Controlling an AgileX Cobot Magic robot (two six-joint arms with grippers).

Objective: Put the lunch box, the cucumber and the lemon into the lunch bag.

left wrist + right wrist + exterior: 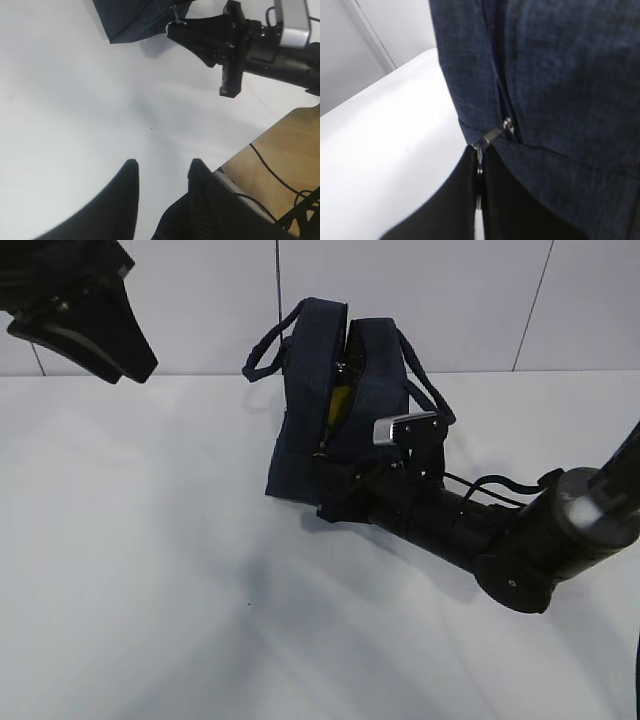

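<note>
The dark navy lunch bag (300,430) stands on the white table (150,560), its top partly unzipped. A bit of yellow, the lemon (340,400), shows in the gap. The lunch box and the cucumber are out of view. My right gripper (335,480) is at the bag's lower front, shut on the metal ring pull (479,159) of the zipper. The bag fills the middle and right of the right wrist view (545,75). My left gripper (162,167) is open and empty, raised at the far left (135,365), well away from the bag (130,20).
The table's edge runs at the right of the left wrist view, with wooden floor (290,150) and cables beyond it. A pale wall stands behind the bag.
</note>
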